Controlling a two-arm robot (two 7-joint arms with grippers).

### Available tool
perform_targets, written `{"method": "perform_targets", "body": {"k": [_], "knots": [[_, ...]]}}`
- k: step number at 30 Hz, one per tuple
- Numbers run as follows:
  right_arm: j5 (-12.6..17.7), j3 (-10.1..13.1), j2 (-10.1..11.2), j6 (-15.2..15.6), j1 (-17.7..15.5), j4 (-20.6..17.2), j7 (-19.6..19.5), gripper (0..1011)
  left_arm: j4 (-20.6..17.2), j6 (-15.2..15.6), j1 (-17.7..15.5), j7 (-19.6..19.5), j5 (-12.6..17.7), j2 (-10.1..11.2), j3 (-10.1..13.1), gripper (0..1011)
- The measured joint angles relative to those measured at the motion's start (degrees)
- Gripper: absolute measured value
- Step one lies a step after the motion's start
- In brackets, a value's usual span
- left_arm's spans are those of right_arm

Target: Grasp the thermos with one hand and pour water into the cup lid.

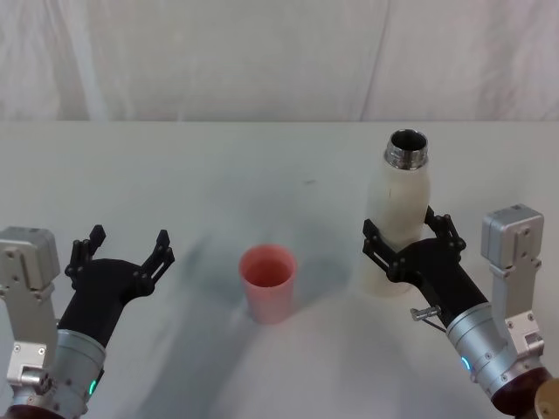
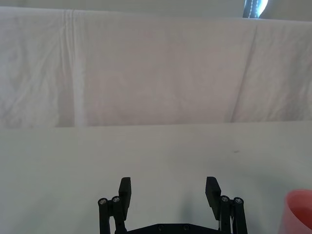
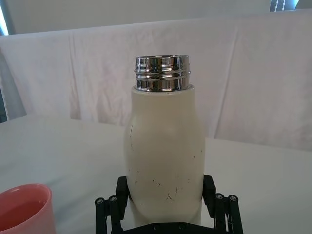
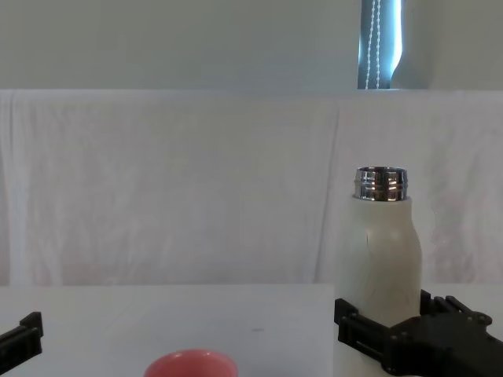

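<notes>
Head view, placed relative to the cup lid (image 1: pixel 268 281). Left of it: left gripper (image 1: pixel 122 248), jaws spread wide, holding nothing, above the white surface (image 1: pixel 218 175). Centre: cup lid, upright on the surface. Right of it: thermos (image 1: pixel 399 209), upright, uncapped, its lower body clasped between the right gripper (image 1: pixel 407 237) jaws.

Head view steep from above, chest view low, sharing thermos (image 1: pixel 397 218), wrist views close

white table (image 1: pixel 175 166), thermos (image 1: pixel 398 218), cup lid (image 1: pixel 268 282)
</notes>
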Motion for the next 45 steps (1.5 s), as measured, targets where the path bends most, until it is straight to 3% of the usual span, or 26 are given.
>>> {"method": "perform_targets", "body": {"k": [15, 28, 45], "knots": [[-0.07, -0.04, 0.09, 0.09, -0.06, -0.17, -0.05, 946, 0.0, 0.0, 0.0, 0.0, 0.0, 0.0, 0.0, 1001], [-2.67, -0.82, 1.48, 0.13, 0.64, -2.08, -0.03, 946, 0.0, 0.0, 0.0, 0.0, 0.0, 0.0, 0.0, 1001], [-10.33, -2.38, 4.31, 3.38, 1.55, -5.22, -0.58, 946, 0.0, 0.0, 0.0, 0.0, 0.0, 0.0, 0.0, 1001]]}}
